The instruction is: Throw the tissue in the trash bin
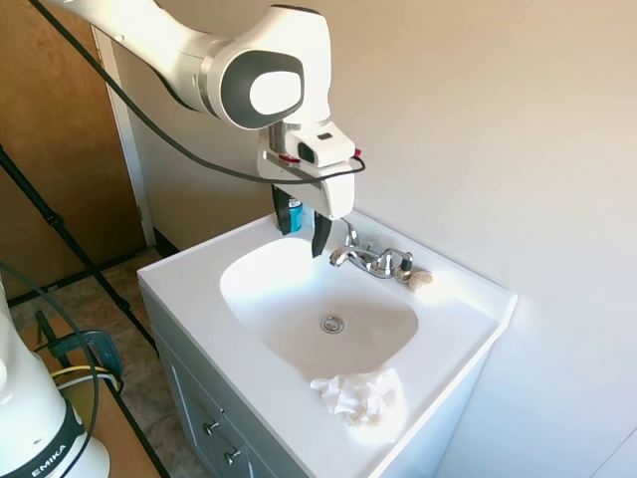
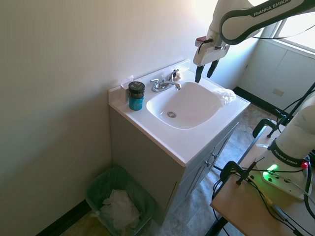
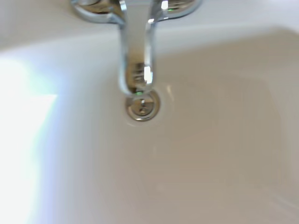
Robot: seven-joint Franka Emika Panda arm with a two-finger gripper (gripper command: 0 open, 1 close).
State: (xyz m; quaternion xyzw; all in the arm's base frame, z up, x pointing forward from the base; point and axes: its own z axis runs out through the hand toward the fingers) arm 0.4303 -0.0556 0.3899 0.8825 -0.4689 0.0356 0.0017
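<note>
The tissue (image 1: 363,396) is a white wrinkly wad lying on the sink counter's front right corner, also seen as the tissue (image 2: 226,94) beside the basin. My gripper (image 1: 302,229) hangs open and empty over the basin's back edge near the faucet (image 1: 370,259), well away from the tissue. In the second exterior view the gripper (image 2: 205,73) hovers over the back of the basin, well away from the wad. The trash bin (image 2: 120,201), green-lined with white paper inside, stands on the floor left of the vanity. The wrist view shows only the faucet spout (image 3: 135,56) and the drain (image 3: 142,106).
A blue jar with a dark lid (image 2: 136,95) stands at the counter's back corner. A small beige-brown lump (image 1: 420,280) lies by the faucet. The white sink counter (image 1: 189,274) tops a cabinet with drawers. A wooden table with a power strip (image 2: 283,181) is nearby.
</note>
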